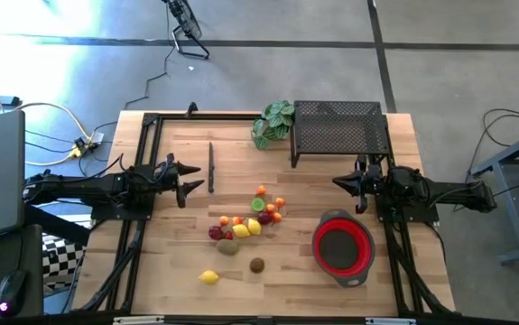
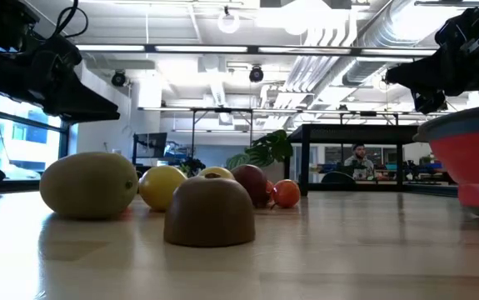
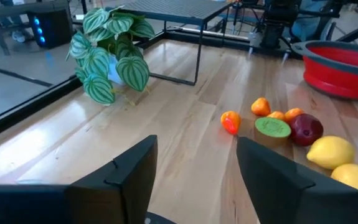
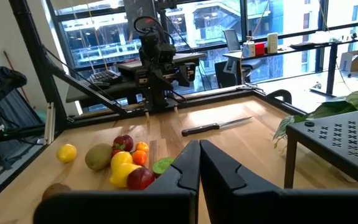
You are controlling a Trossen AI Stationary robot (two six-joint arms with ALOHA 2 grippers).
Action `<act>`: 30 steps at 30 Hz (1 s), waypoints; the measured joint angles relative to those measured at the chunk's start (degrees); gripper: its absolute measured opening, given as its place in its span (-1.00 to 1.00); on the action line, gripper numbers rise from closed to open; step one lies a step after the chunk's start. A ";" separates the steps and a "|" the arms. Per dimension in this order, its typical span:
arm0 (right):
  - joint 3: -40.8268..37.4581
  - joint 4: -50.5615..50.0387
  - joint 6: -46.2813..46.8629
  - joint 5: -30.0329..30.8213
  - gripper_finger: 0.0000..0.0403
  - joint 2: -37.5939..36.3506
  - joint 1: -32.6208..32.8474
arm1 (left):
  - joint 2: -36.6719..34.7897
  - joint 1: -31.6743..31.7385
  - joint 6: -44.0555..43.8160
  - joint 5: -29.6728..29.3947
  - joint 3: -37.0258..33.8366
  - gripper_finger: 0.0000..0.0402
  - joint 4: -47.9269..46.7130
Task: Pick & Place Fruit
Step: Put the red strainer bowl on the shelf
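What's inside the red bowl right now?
The red bowl shows only its own grey bottom from above; no fruit is in it. Whatever lies under the bowl is covered.

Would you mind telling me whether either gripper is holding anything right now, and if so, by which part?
Nothing is held. The left gripper has open, empty jaws short of the fruit; the right gripper is shut on nothing.

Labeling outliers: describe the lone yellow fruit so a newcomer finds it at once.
Start at the red bowl on the table's right. Go left past the brown fruit to the yellow fruit. It lies alone by the near edge, apart from the fruit cluster.
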 joint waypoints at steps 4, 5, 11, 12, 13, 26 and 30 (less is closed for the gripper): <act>0.01 0.00 0.00 0.04 -0.98 0.01 -0.01 | 0.00 0.00 0.38 0.01 0.00 -0.14 0.01; 0.00 0.00 0.01 0.06 -0.98 0.02 -0.01 | -0.01 0.00 0.36 0.04 0.00 -0.19 -0.01; 0.00 0.00 0.06 -0.01 -0.98 0.02 -0.02 | 0.00 0.00 0.36 0.04 0.02 -0.35 -0.03; 0.00 0.00 0.05 -0.02 -0.98 0.02 0.00 | 0.00 0.00 0.36 0.04 0.02 -0.36 -0.03; 0.00 0.00 0.06 -0.02 -0.98 0.01 -0.02 | 0.00 0.00 0.36 0.04 0.02 -0.36 -0.03; 0.01 0.00 0.07 -0.07 -0.99 0.00 -0.02 | -0.02 0.00 -0.12 0.08 0.02 -0.37 -0.01; 0.00 0.00 0.07 -0.07 -0.99 0.02 -0.02 | 0.00 0.00 0.23 0.08 0.02 -0.37 -0.01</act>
